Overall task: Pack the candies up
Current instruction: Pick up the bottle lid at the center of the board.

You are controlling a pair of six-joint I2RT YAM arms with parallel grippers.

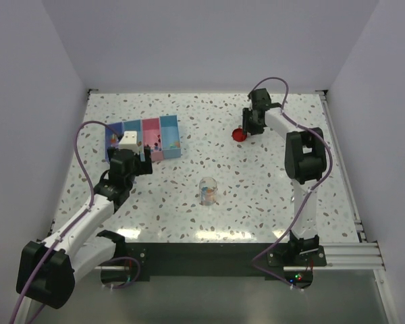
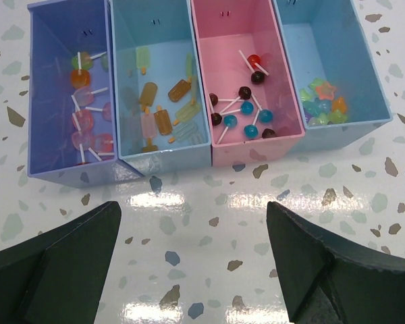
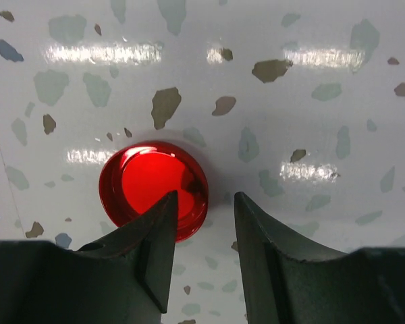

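A clear jar (image 1: 207, 190) stands open at the table's middle with a few mixed-colour candies (image 1: 206, 197) in it. Its round red lid (image 1: 239, 134) lies flat on the table at the back right. In the right wrist view the lid (image 3: 145, 181) is just under my right gripper (image 3: 204, 199). The jaws stand narrowly apart, the lid's right rim between them, nothing held. My left gripper (image 2: 192, 219) is wide open and empty in front of a four-compartment tray (image 2: 165, 160). The tray holds sorted candies (image 2: 246, 111).
The tray (image 1: 167, 121) sits at the back left, its compartments purple, light blue, pink and blue. The left arm's wrist covers part of it in the top view. White walls enclose the table on three sides.
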